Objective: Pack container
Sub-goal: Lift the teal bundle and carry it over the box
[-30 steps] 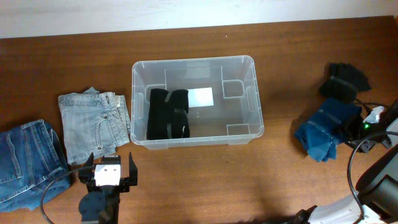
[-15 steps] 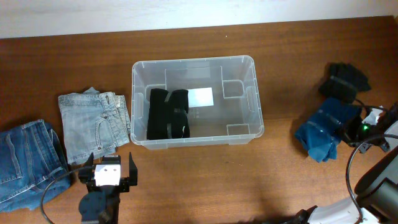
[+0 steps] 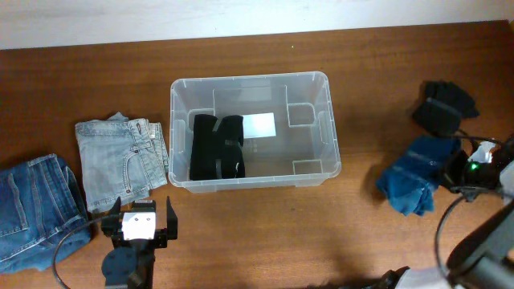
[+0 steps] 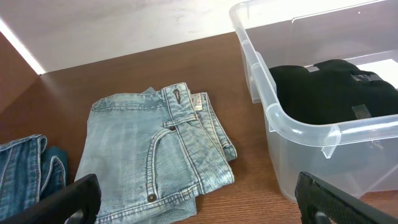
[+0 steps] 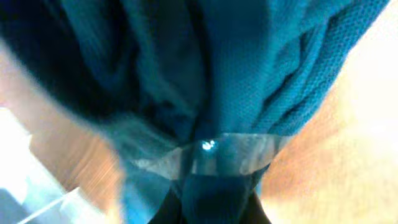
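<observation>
Container (image 3: 249, 79) centre-frame; right gripper (image 3: 459, 171) pinching blue bundle (image 3: 409, 183)

My right gripper is clamped on the blue bundle near the frame's right edge. My left gripper (image 3: 141, 211) gapes wide, lower left, holding nothing. Tabletop (image 3: 361, 233) separates bundle from container.

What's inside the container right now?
A folded black garment lies in the left half of the container, and a white label shows on the bare base beside it. Whatever may lie under the garment is covered.
</observation>
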### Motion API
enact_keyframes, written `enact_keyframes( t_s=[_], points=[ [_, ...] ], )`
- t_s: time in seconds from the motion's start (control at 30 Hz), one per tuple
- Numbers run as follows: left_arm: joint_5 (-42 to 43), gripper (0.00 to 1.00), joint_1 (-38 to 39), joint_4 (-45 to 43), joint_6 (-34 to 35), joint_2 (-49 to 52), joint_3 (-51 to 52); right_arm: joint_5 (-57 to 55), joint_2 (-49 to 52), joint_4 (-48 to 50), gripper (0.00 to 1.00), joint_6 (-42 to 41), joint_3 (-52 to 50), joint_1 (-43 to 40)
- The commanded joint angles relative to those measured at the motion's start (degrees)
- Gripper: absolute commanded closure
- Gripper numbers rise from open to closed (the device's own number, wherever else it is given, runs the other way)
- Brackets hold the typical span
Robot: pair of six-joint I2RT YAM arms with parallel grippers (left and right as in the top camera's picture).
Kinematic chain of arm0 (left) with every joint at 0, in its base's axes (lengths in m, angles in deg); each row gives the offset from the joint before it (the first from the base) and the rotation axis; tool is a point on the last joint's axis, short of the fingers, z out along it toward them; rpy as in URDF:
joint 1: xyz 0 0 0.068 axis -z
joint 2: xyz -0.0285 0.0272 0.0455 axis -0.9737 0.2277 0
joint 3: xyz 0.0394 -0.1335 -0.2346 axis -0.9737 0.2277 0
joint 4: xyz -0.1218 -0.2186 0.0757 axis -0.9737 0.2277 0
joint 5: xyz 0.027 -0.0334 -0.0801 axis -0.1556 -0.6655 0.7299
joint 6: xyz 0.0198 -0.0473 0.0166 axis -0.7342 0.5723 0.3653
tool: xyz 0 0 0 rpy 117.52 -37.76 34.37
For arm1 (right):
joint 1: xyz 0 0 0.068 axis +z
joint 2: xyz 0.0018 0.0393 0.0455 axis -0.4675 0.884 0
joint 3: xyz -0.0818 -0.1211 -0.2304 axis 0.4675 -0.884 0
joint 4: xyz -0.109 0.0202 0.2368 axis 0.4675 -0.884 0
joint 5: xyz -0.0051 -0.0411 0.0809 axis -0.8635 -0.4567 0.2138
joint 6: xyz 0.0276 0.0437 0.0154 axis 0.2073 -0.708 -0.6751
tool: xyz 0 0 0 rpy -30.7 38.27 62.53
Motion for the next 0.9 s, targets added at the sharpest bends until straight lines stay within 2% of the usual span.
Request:
enact_keyframes(
  t_s=[0.0, 0.17, 0.4, 0.53, 0.7, 0.87],
  points=[
    [0.6, 0.01, -0.3, -0.1, -0.9, -0.2, 0.3, 2.7, -9.7, -2.1, 0.96, 0.4, 7.2, 3.2],
    [0.6, 0.01, -0.3, -0.1, -0.9, -0.2, 0.3, 3.9, -19.5, -7.5, 0.96, 0.2, 16.9, 12.6],
    [0.6, 0.01, -0.3, -0.1, -0.9, -0.2, 0.3, 3.1, -24.3, -2.4, 0.96, -8.2, 21.4, 31.1],
    [0.6, 0.01, -0.3, -0.1, -0.9, -0.2, 0.3, -2.2, -22.2, 1.4, 0.96, -12.2, 21.4, 42.3],
    [0.6, 0.01, -0.3, -0.1, -0.9, -0.2, 0.3, -7.2, -15.1, 6.7, 0.96, -12.4, 21.4, 55.0],
    [0.6, 0.01, -0.3, -0.1, -0.9, -0.2, 0.3, -12.6, -5.8, 9.4, 0.96, -15.8, 21.4, 62.2]
  ],
)
